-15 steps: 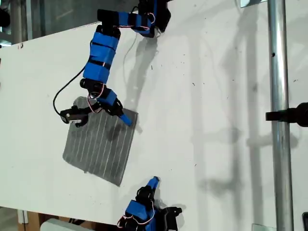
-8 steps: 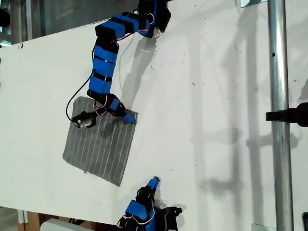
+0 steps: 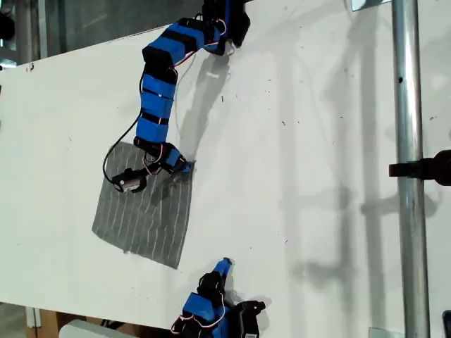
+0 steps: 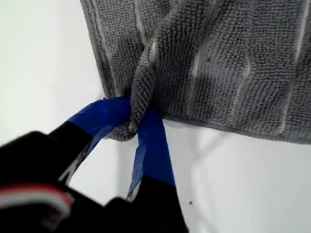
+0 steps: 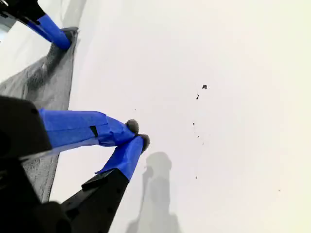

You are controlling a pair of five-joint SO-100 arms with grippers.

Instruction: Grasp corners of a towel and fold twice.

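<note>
The grey striped towel (image 3: 144, 218) lies flat on the white table toward the exterior view's left. My first gripper (image 3: 183, 169) reaches down from the far edge and is shut on the corner (image 3: 189, 167) nearest the table's middle. In the first wrist view the blue fingers (image 4: 150, 141) pinch a bunched fold of that corner (image 4: 138, 97). My second gripper (image 3: 224, 266) rests at the near edge beside the towel's near corner (image 3: 173, 266). Its fingertips (image 5: 130, 127) are shut together with nothing between them, and the towel (image 5: 43, 82) lies off to one side.
A vertical metal pole (image 3: 405, 141) with a black clamp (image 3: 426, 169) stands at the exterior view's right. The white table (image 3: 296, 141) carries small dark specks. A black cable (image 3: 113, 151) loops from the first arm over the towel.
The first arm swung toward the exterior view's right, and its jaws closed on the towel's corner. That corner is now bunched and drawn slightly inward. The second arm stayed still.
</note>
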